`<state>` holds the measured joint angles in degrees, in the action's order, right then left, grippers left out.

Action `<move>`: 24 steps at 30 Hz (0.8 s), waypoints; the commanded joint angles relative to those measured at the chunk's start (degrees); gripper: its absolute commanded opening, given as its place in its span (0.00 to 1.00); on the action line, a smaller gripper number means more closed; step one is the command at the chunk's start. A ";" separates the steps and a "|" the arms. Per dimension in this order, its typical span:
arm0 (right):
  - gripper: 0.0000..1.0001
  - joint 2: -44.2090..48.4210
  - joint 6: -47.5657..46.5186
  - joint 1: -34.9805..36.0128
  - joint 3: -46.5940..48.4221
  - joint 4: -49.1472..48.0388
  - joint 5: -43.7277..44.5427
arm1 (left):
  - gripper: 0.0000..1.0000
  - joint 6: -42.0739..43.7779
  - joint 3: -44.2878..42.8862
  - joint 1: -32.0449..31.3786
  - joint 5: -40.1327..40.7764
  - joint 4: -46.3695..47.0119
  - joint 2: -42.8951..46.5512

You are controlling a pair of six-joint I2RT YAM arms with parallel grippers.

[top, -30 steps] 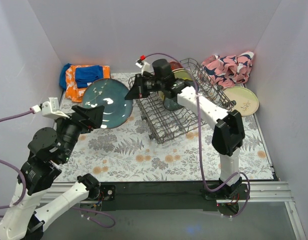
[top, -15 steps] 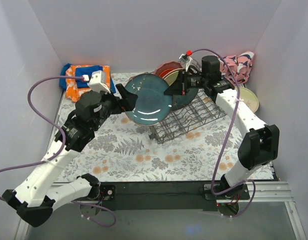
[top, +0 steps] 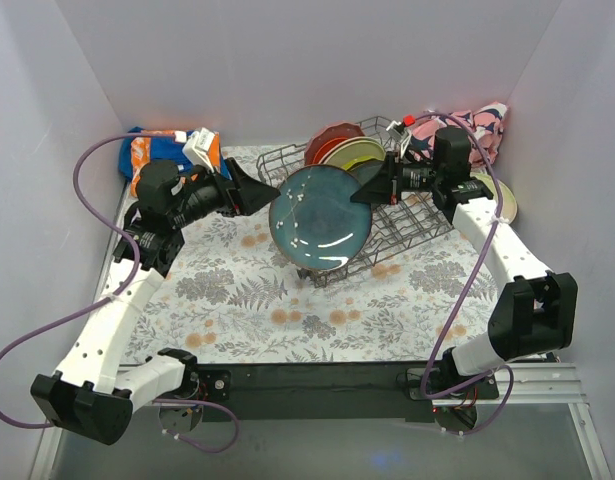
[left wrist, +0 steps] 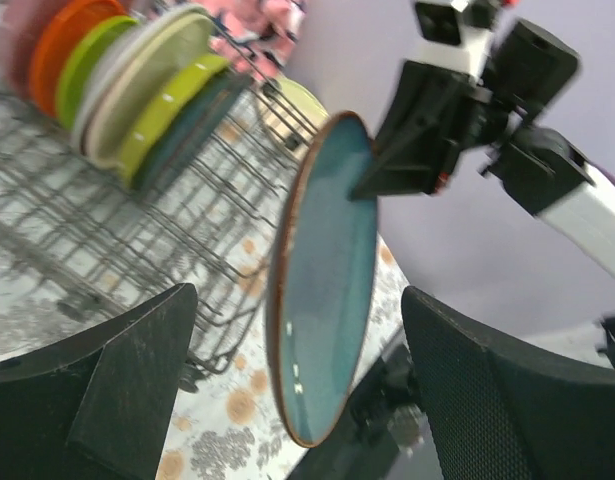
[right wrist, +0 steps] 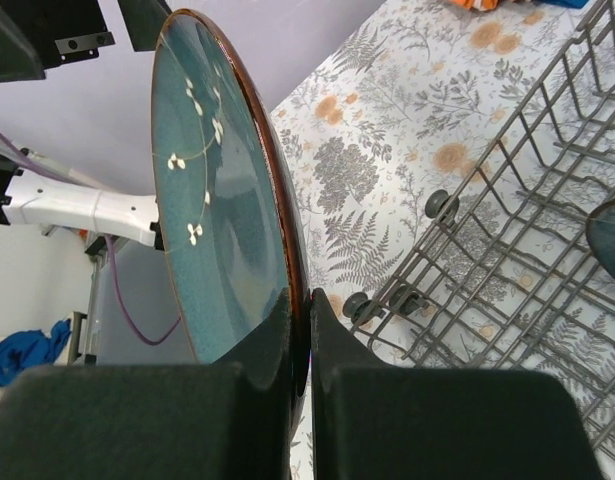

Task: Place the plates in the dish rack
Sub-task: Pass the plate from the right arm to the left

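A teal plate (top: 319, 218) with small white flowers stands on edge in the air just in front of the dish rack (top: 417, 215). My right gripper (top: 370, 190) is shut on its right rim; the right wrist view shows both fingers (right wrist: 272, 360) pinching the brown rim of the plate (right wrist: 217, 200). My left gripper (top: 262, 190) is open just left of the plate. In the left wrist view the plate (left wrist: 327, 290) hangs between the wide-open fingers (left wrist: 137, 380), touching neither. Several plates (top: 347, 150), red, orange and lime among them, stand in the rack's back rows (left wrist: 137, 90).
A cream plate (top: 507, 200) leans at the right wall behind my right arm. An orange-blue cloth (top: 152, 150) lies at the back left and a pink floral cloth (top: 467, 125) at the back right. The rack's near rows (right wrist: 527, 230) hold only upright tines.
The teal plate moved from the left side to the rack's front. My right gripper stayed closed on its rim. My left gripper stayed open and moved to the right.
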<state>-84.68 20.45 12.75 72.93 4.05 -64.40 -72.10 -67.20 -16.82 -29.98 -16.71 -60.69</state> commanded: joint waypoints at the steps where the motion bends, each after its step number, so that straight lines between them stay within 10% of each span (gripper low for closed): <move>1: 0.01 3.47 6.27 -0.01 -0.15 -10.81 -6.44 | 0.80 0.37 0.40 0.12 -13.17 3.18 1.10; 16: 0.01 3.12 6.36 -0.01 -3.14 -12.93 -5.56 | 0.61 4.77 -0.65 -6.20 -8.35 -7.63 -8.48; 24: 0.01 4.26 5.04 -0.89 -4.37 -13.11 -4.86 | 0.06 5.56 -2.32 -11.04 -1.76 -10.36 -10.15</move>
<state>-84.01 23.16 12.73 68.38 -3.73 -66.19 -67.90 -67.16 -27.29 -35.22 -25.41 -71.46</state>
